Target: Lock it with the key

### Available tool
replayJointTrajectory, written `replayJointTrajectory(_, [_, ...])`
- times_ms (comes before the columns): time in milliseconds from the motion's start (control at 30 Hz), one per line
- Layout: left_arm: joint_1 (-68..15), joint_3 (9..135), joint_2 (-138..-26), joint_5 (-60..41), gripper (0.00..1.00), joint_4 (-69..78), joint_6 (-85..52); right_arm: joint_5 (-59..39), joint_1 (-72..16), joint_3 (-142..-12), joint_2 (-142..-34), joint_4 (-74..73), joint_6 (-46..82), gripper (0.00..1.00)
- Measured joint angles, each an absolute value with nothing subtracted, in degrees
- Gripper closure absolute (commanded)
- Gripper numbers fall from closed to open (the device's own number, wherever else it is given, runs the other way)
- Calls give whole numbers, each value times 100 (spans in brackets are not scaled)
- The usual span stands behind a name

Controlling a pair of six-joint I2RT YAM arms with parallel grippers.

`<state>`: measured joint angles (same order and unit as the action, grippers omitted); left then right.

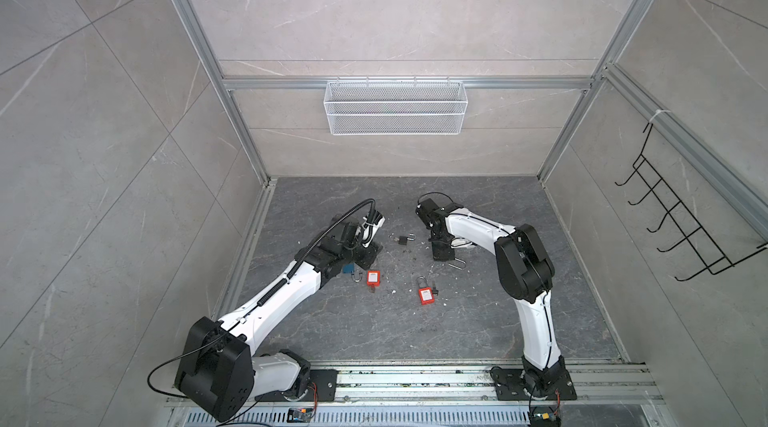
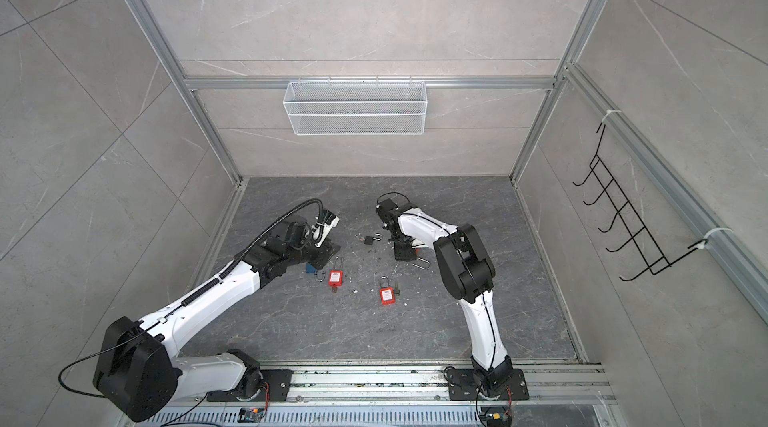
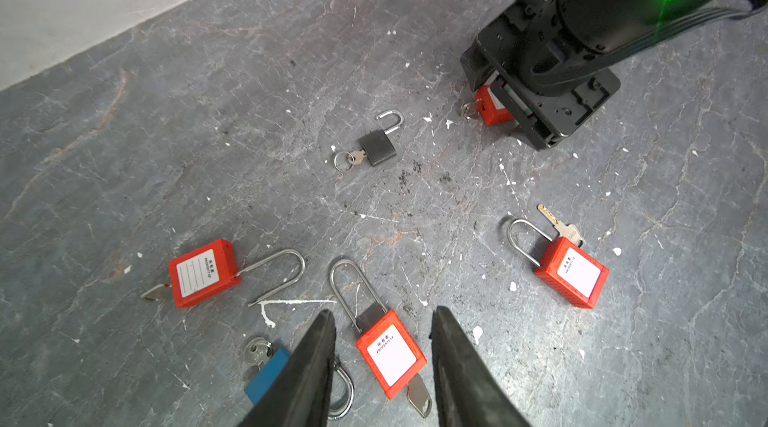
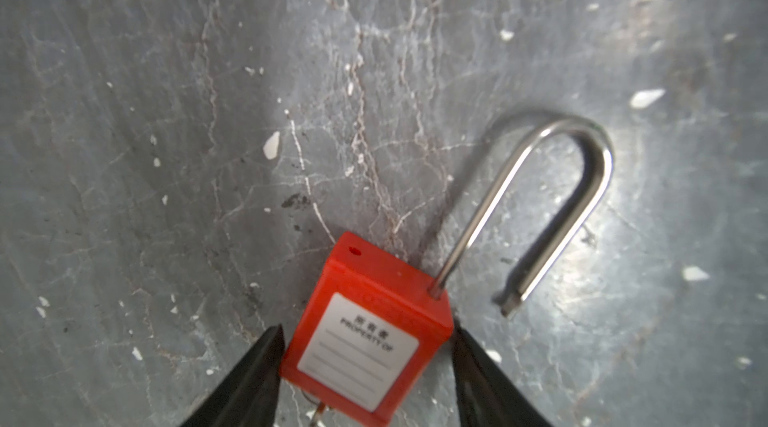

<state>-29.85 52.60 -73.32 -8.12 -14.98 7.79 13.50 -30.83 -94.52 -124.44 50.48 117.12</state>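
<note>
Floor (image 1: 478, 321): grey veined stone, chip-flecked. Both top views: small black padlock (image 1: 404, 239) lies mid-floor; right gripper (image 1: 440, 255) just right of it. Left wrist view: left gripper (image 3: 382, 321), tapered fingers (image 3: 307, 362) parted, empty; three loose red padlocks (image 3: 571, 271) and one blue padlock (image 3: 266, 375), half hidden by a finger, nearer than the black padlock. Right wrist view: right gripper straddles boxy plastic red padlock (image 4: 365, 346); steel shackle (image 4: 561, 196) swung open, key (image 4: 318, 410) at its base.

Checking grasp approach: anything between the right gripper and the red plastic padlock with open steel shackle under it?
Nothing visible: right gripper straddles the red plastic padlock, a finger each side; its steel shackle lies beyond them.
</note>
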Motion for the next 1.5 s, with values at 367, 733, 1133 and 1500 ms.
replayJointTrajectory(367, [-2985,5273,-7338,-965,59,-1525,819,1201,-2926,-9006,-12156,4950,9478,49])
replayJointTrajectory(733, [-2985,5376,-7345,-1219,60,-1669,823,961,-2794,-9463,-12401,5511,5916,44])
replayJointTrajectory(1133, [-2985,5378,-7345,-1570,60,-1675,825,952,-2770,-8602,-11730,5151,4838,31])
replayJointTrajectory(1500, [-2985,5378,-7341,-1581,60,-1680,823,506,-2443,-8278,-11708,4617,5164,46])
